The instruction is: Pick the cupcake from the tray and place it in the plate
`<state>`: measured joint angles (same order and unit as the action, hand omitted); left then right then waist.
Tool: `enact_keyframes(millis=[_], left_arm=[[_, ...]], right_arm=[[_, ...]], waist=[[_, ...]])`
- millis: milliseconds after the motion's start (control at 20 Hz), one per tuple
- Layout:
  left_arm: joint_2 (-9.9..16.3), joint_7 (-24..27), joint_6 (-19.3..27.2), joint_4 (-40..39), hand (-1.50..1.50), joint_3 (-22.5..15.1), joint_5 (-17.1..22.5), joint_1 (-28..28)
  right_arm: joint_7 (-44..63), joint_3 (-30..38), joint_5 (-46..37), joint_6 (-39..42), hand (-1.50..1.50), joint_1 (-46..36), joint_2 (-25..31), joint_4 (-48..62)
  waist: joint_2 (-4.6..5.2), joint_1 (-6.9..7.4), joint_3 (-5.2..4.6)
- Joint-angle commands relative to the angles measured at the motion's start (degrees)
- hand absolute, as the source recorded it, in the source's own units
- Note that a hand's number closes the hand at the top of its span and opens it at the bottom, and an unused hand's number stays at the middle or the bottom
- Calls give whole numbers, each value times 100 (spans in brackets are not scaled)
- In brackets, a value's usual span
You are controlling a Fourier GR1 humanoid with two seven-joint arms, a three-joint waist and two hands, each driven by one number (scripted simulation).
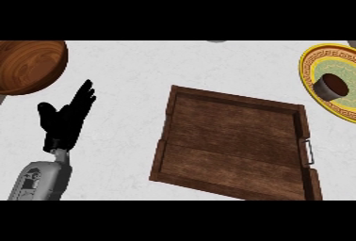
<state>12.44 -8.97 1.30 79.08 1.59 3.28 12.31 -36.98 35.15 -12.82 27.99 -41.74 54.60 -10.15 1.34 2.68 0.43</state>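
Evidently placing is finished — cupcake (pixel 332 86) lies on plate (pixel 314 61), far right of left hand (pixel 64 120) (fingers spread, resting); tray (pixel 233 141) bare. Next: nothing beyond staying clear.

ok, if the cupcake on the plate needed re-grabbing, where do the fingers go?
Probably around the dark side wall of the cupcake, from above and the right. It is short and round and lies tilted on the yellow plate at the view's right edge, brown top facing up-right, so a pinch across its width looks safest. Only the left hand shows, open, far across the tray.
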Motion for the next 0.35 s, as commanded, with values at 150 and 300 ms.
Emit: enact_keyframes(millis=[150,300], left_arm=[[-104,64,168,-87,0,-6,-122,98],[-86,31,93,-109,0,-14,-95,95]], right_arm=[[-392,-74,-83,356,-150,301,177,10],[-390,-76,-89,286,-150,378,208,27]], waist=[[21,1,9],[22,6,10]])
